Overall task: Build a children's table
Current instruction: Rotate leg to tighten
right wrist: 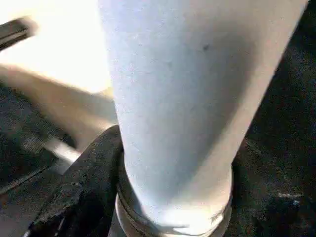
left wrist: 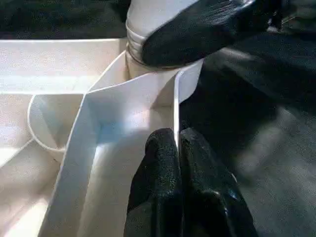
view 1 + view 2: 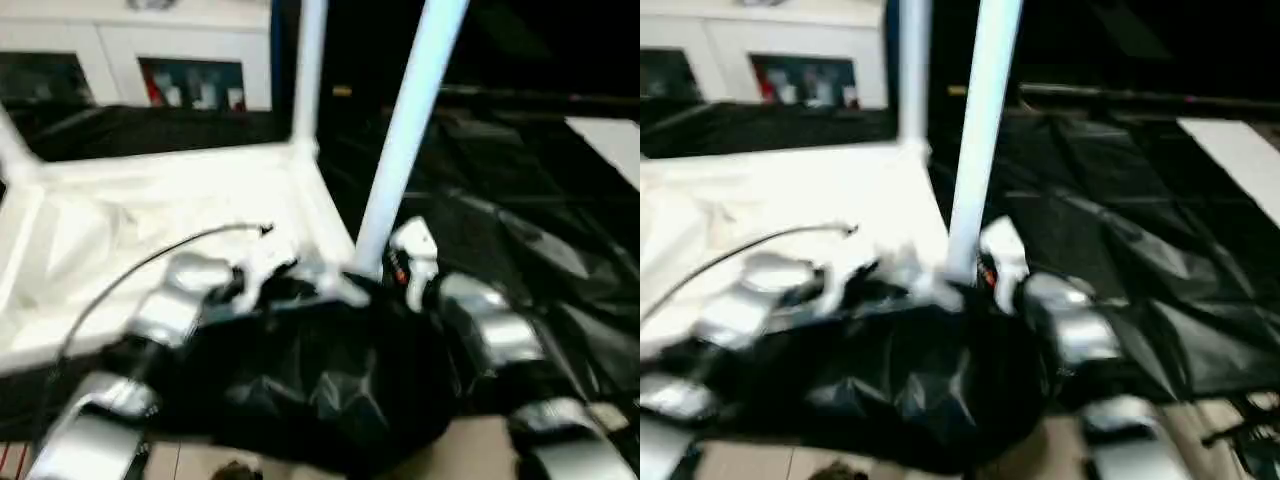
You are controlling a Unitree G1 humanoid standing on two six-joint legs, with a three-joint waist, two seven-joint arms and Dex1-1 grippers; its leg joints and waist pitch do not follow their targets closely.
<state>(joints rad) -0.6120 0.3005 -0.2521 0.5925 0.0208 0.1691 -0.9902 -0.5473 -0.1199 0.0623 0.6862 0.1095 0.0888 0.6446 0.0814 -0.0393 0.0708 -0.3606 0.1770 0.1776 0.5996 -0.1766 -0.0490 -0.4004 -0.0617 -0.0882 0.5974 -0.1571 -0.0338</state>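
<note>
Your white tabletop (image 3: 150, 215) lies upside down on black sheeting (image 3: 520, 240), ribbed underside up. At its near right corner a white leg (image 3: 405, 130) stands in the round socket, leaning slightly away from the tabletop. A second leg (image 3: 308, 70) stands upright at the far right corner.

Your left claw (image 2: 177, 148) is clenched on the tabletop's thin side wall just beside that near corner socket, a finger (image 2: 160, 168) pressed against each face of the wall. Your right claw (image 1: 170, 197) wraps the leaning leg at its base, right above the socket collar, one black finger (image 1: 84, 192) against the tube. Behind the tabletop stands a white glass-door cabinet (image 3: 140, 50).
</note>
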